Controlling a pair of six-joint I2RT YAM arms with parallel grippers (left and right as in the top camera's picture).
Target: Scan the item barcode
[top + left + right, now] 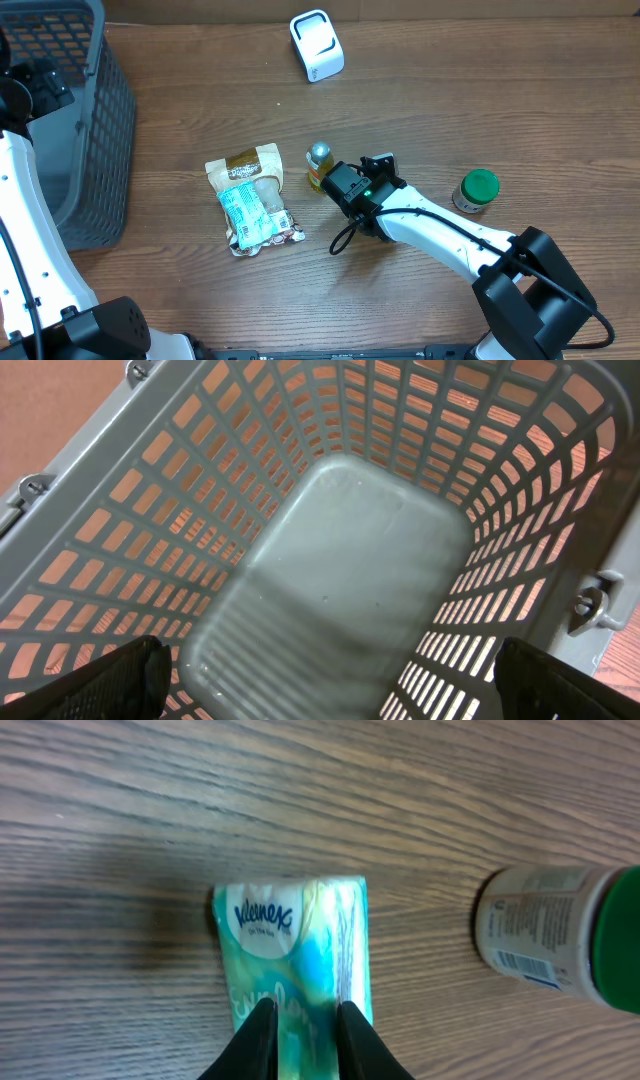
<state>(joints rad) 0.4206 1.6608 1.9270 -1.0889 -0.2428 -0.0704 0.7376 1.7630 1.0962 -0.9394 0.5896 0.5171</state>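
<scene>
In the right wrist view a teal Kleenex tissue pack [300,940] lies flat on the wooden table. My right gripper [305,1007] is over its near end, jaws a narrow gap apart, and the pack's film shows between the fingertips [262,1020]. The pack spreads wider than that gap on both sides. From overhead, the right gripper [342,185] covers the pack. A white scanner [317,45] stands at the back of the table. My left gripper [325,680] hangs wide open over the grey basket [340,550], holding nothing.
A green-lidded jar [560,935] with a barcode label lies right of the pack, also seen as the jar [477,190] overhead. A small silver-capped bottle [319,165] and a snack bag [252,200] sit left of the right gripper. The basket [95,150] fills the left edge.
</scene>
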